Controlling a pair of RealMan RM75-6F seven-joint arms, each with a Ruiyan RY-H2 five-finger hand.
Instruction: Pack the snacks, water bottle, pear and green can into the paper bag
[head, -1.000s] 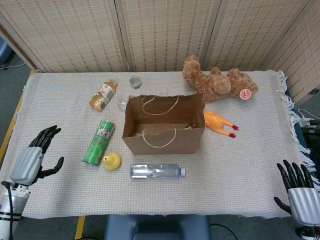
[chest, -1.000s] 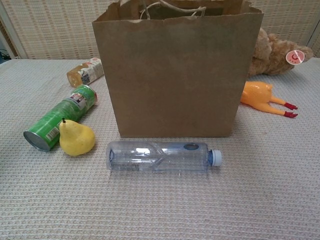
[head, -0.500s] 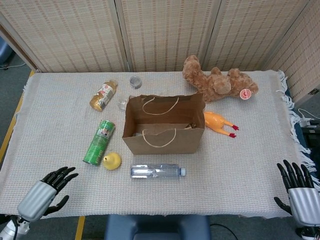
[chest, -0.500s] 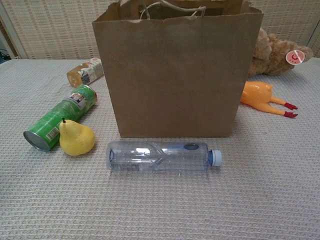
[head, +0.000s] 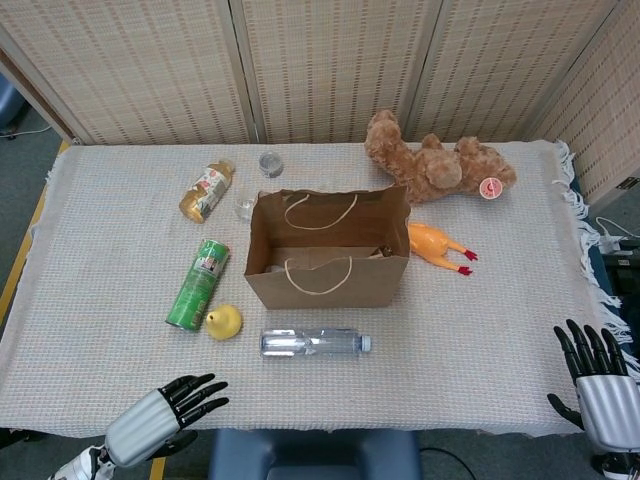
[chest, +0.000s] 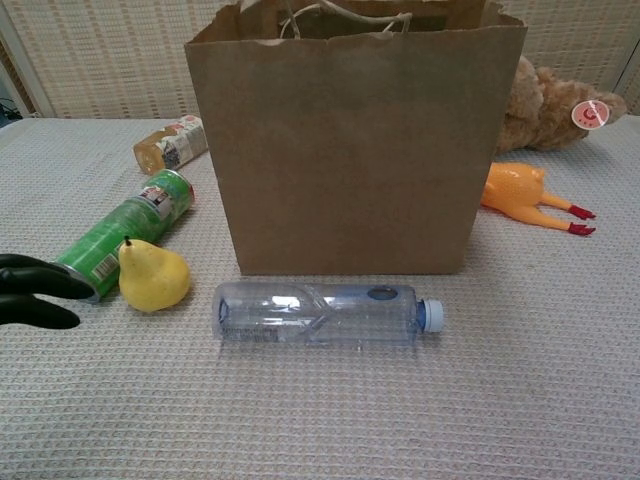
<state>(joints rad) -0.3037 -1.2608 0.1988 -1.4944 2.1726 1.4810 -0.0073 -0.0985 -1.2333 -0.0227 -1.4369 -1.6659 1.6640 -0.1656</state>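
The open paper bag (head: 328, 250) (chest: 350, 140) stands mid-table. In front of it a clear water bottle (head: 314, 342) (chest: 320, 312) lies on its side. A yellow pear (head: 223, 321) (chest: 152, 276) rests against the green can (head: 198, 284) (chest: 122, 234), which lies flat to the bag's left. A snack jar (head: 206, 190) (chest: 171, 142) lies further back. My left hand (head: 160, 418) (chest: 38, 290) hovers open at the table's front left edge, fingertips close to the can's end. My right hand (head: 596, 385) is open, fingers up, at the front right corner.
A brown teddy bear (head: 435, 165) lies behind the bag, and a rubber chicken (head: 438, 245) lies to its right. A small round tin (head: 270, 163) and a clear cup (head: 245, 208) sit behind the bag's left. The woven cloth (head: 480, 330) covers the table.
My left hand has swung from the table's left side down and rightward along the front edge, and its fingertips now enter the chest view. The right hand and all objects are unmoved.
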